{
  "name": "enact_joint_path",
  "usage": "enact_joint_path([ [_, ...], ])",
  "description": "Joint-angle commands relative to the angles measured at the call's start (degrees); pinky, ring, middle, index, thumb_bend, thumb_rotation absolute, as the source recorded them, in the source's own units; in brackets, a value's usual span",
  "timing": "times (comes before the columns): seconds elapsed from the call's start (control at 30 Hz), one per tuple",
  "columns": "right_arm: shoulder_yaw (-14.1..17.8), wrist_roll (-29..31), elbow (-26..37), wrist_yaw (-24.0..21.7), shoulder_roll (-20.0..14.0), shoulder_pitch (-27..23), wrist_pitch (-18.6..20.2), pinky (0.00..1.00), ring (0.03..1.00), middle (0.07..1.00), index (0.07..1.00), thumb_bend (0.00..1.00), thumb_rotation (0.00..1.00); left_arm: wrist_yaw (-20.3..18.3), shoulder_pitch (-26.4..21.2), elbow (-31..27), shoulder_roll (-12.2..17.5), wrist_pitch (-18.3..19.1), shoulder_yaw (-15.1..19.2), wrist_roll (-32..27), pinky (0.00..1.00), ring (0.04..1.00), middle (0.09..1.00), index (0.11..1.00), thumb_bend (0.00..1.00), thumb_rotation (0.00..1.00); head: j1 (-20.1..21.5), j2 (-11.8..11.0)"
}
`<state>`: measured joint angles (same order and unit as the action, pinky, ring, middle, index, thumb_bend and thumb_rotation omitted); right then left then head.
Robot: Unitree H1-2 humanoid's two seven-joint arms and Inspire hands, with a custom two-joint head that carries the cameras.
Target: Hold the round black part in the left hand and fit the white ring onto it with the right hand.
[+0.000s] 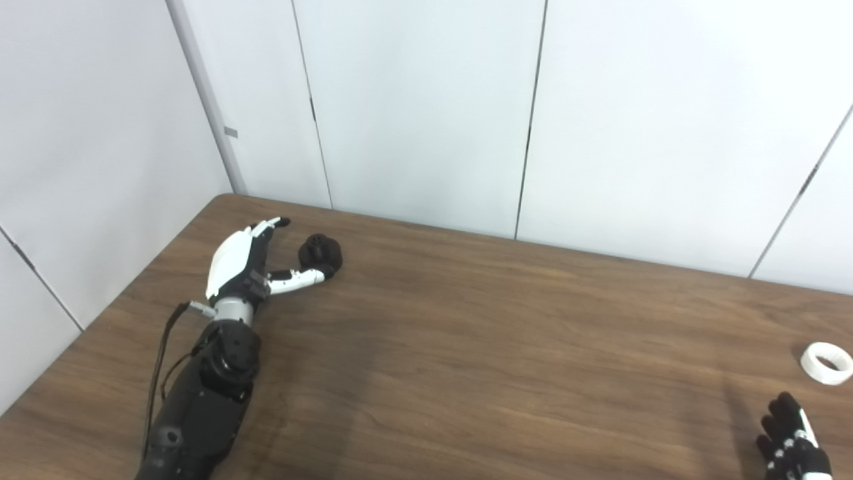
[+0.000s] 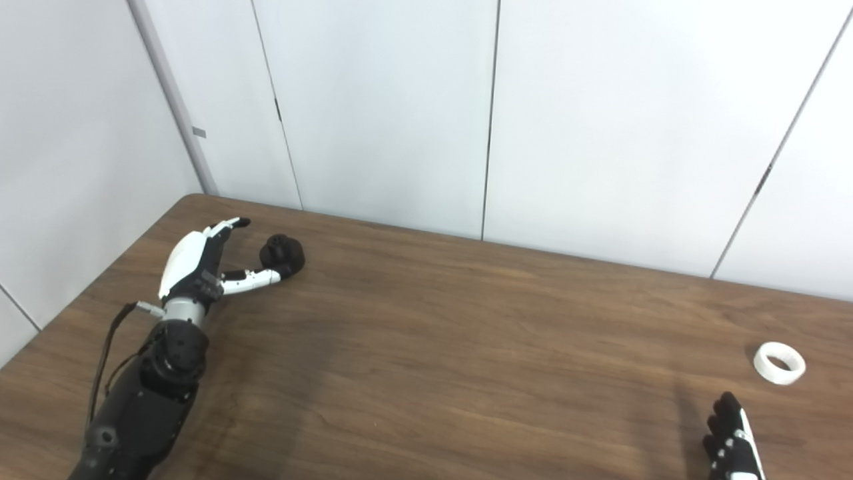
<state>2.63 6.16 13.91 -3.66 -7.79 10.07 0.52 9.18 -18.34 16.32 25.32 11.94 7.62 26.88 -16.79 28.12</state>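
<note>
The round black part (image 1: 320, 253) lies on the brown table (image 1: 466, 347) at the far left. My left hand (image 1: 250, 261) is spread open just left of it, fingers stretched toward the wall and the thumb reaching to the part's near side. The white ring (image 1: 826, 363) lies flat near the table's right edge. Only the black fingertips of my right hand (image 1: 793, 443) show at the bottom right corner, a short way in front of the ring and apart from it; that hand is open.
White wall panels (image 1: 426, 113) stand right behind the table's back edge and along its left side. A black cable (image 1: 160, 363) runs along the left forearm.
</note>
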Motion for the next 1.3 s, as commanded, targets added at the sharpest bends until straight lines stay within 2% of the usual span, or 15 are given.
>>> enact_joint_path([
  [0.0,-0.3,0.2,2.1,-0.1,0.9,0.3,0.1,1.0,1.0,1.0,1.0,0.6,1.0,1.7,-3.9,0.6,2.4,-1.4,-0.5,0.8,1.0,1.0,0.948,0.881,1.0,0.39,0.1,0.1],
  [0.33,-0.4,0.3,3.0,0.4,1.3,0.5,1.0,1.0,1.0,1.0,1.0,0.57,1.0,0.9,-8.3,7.6,4.5,-0.1,-5.7,3.0,1.0,1.0,0.958,0.863,1.0,0.39,0.3,0.3],
  [0.63,-0.7,0.0,3.8,0.8,1.5,0.7,1.5,1.0,1.0,1.0,1.0,0.55,1.0,0.6,-10.4,10.9,5.2,1.3,-9.8,4.5,1.0,1.0,0.964,0.815,1.0,0.4,0.7,0.4],
  [0.87,-1.0,-0.4,4.6,1.2,1.6,0.7,2.1,1.0,1.0,1.0,1.0,0.57,1.0,3.6,-11.1,14.2,4.5,0.7,-9.8,3.7,1.0,1.0,0.954,0.811,0.97,0.36,0.8,0.6],
  [1.07,-1.1,-0.6,5.1,1.3,1.6,0.7,2.4,1.0,1.0,1.0,1.0,0.57,1.0,4.7,-11.7,16.3,4.6,1.2,-10.0,3.5,1.0,1.0,0.955,0.818,0.96,0.35,0.7,0.5],
  [1.27,-1.3,-0.5,5.6,1.3,1.6,0.8,2.9,1.0,1.0,1.0,1.0,0.54,1.0,5.1,-12.3,17.8,4.7,2.1,-10.1,3.4,1.0,1.0,0.955,0.823,0.95,0.35,0.7,0.5],
])
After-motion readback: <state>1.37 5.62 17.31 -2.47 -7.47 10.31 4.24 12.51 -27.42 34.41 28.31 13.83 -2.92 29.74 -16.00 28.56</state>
